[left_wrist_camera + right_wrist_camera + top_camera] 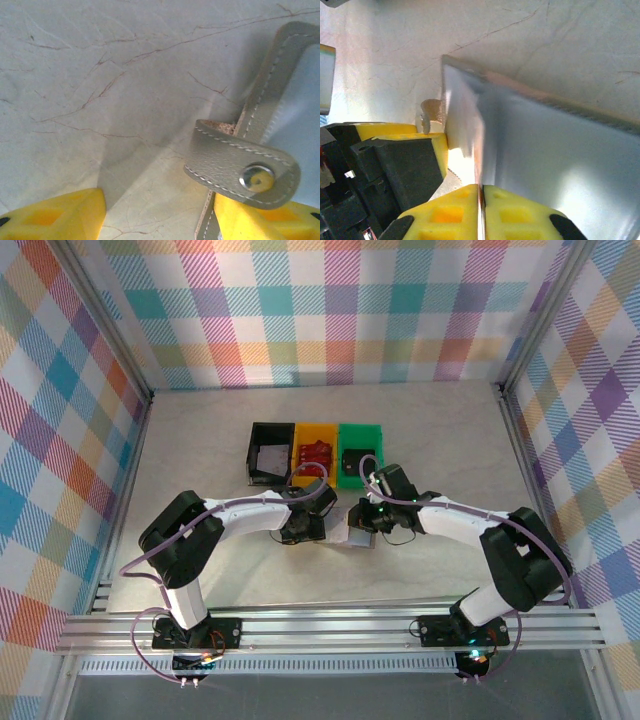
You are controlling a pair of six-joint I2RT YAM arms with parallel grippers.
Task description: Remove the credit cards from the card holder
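Table (200, 450) open left and near; 3 bins (316, 427) just beyond. Grey stitched holder (358, 535) lies between both arms. Jaws of left gripper (157, 220) open beside its snap strap (240, 160); right gripper (481, 192) pinches its thin edge.

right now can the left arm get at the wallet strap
Probably yes: the left gripper is open, the strap lies right at one of its fingers, and nothing sits between them.
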